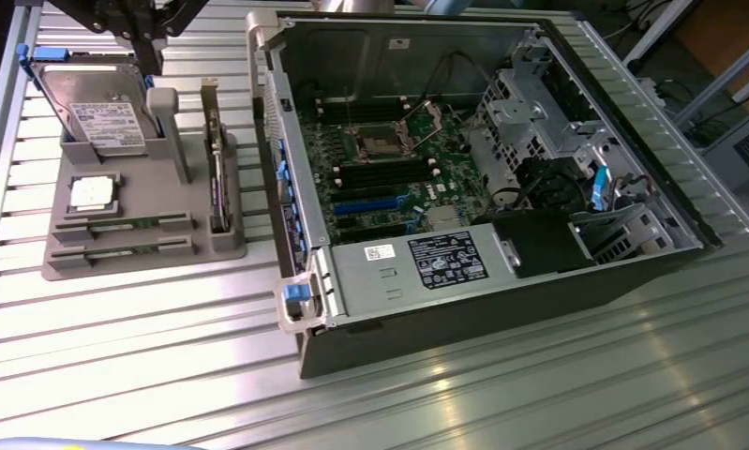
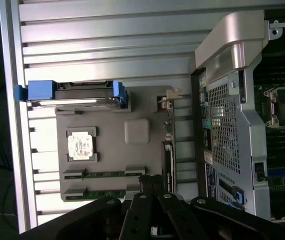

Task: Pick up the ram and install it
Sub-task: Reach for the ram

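ram (image 1: 122, 226) | standing on edge in grey holder (image 1: 164, 199) on table (image 1: 124, 328) | pincer (image 2: 150, 183) held closed, empty, above holder, clear of ram

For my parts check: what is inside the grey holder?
A hard drive, a chip, two ram sticks and an upright card; the holder covers the sticks' lower edges.

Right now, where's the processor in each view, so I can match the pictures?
Exterior view: the processor lies flat on the holder, toward the exterior view's left, between the hard drive and the ram sticks.
Wrist view: the processor sits on the holder, between the hard drive and the ram sticks.
Shared landmark: the hard drive with its blue ends.
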